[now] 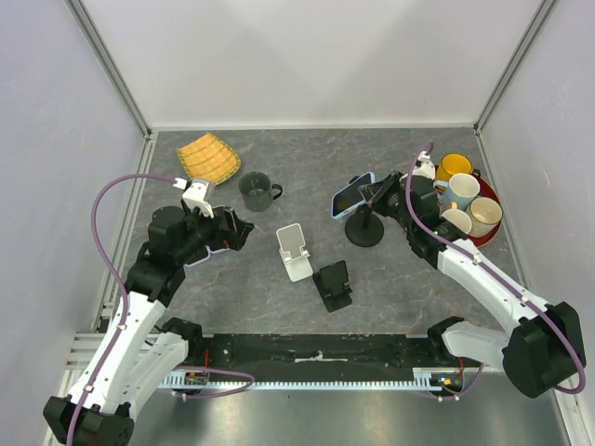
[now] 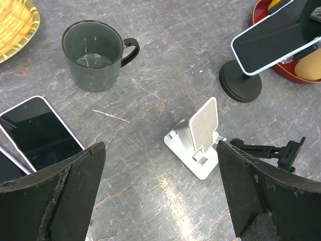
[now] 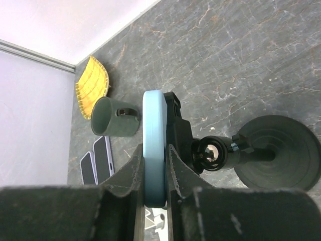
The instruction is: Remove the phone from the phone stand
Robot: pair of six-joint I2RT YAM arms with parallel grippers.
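Phone gripped in its cradle, lift-off not yet made.

The left gripper (image 2: 160,150) is held wide open and empty at the near left, close to two spare phones (image 2: 37,130) lying flat. One yellow basket (image 1: 209,158) and one green mug (image 1: 257,190) are counted further back, and one white stand (image 1: 295,251) and one black folding stand (image 1: 333,283) in the middle. Right of centre, the blue-cased phone (image 3: 154,115), the third counted, is seated in the clamp of the round-based stand (image 3: 273,150) and clenched edge-on by the right gripper (image 3: 154,155). It is best drawn straight out along the cradle, so that this third stand is not tipped. At least four cups (image 1: 463,189) are seen on one red tray (image 1: 483,239) at the far right.
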